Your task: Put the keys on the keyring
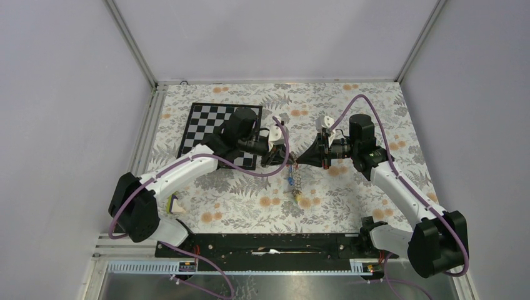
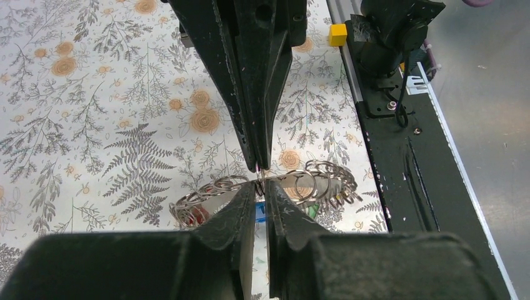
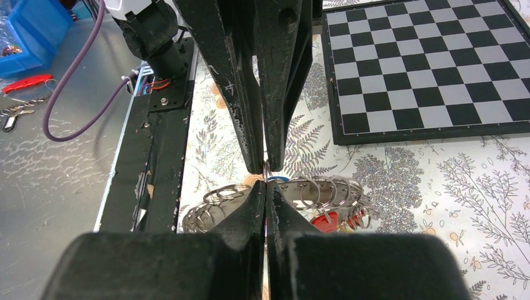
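Above table (image 1: 350, 112) centre, hands tip to tip: right hand (image 1: 300, 161) pressed together, seemingly pinching keyring (image 2: 328, 178) aloft for threading; left hand (image 1: 285, 160) nearly together, grip unclear.

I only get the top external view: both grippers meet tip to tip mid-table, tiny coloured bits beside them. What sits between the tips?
Observer: The keyring, a chain of linked metal rings, runs across right where the tips meet.
Operator: Any keys with it?
Observer: Red key heads show among its rings; threaded or not, I cannot tell.
Operator: And the right arm's jaws?
Observer: The right gripper is shut, pinching a thin ring wire.
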Action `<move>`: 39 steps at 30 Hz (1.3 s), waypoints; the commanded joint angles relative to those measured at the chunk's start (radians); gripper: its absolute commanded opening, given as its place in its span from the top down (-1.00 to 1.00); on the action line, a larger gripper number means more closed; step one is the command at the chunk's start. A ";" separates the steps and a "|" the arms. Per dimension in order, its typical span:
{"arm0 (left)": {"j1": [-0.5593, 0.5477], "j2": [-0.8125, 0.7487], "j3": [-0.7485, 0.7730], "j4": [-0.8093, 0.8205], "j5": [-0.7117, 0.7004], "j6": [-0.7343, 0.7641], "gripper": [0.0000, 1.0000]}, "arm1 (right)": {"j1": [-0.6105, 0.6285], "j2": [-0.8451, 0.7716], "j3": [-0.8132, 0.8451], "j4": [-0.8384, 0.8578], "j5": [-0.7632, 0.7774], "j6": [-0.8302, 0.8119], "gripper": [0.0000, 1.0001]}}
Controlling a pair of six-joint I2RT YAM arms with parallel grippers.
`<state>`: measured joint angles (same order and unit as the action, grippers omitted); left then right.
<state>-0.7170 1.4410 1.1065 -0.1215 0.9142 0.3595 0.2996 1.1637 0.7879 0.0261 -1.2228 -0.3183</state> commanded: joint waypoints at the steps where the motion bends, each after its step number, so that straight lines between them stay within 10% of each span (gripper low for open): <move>1: 0.003 0.003 0.027 0.066 0.052 -0.019 0.79 | -0.005 -0.038 0.026 0.018 -0.010 -0.012 1.00; 20: 0.003 0.026 0.033 0.067 0.060 -0.028 1.00 | -0.005 -0.037 0.008 0.051 0.022 0.013 0.98; 28: -0.008 0.020 0.164 -0.210 -0.150 0.081 1.00 | -0.005 -0.055 0.022 -0.004 0.133 -0.044 0.12; 39: -0.089 0.091 0.371 -0.565 -0.336 0.154 1.00 | 0.018 -0.029 0.059 -0.012 0.079 -0.047 -0.12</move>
<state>-0.7818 1.5188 1.3972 -0.6071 0.6373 0.4992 0.3004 1.1305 0.8047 0.0082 -1.1118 -0.3439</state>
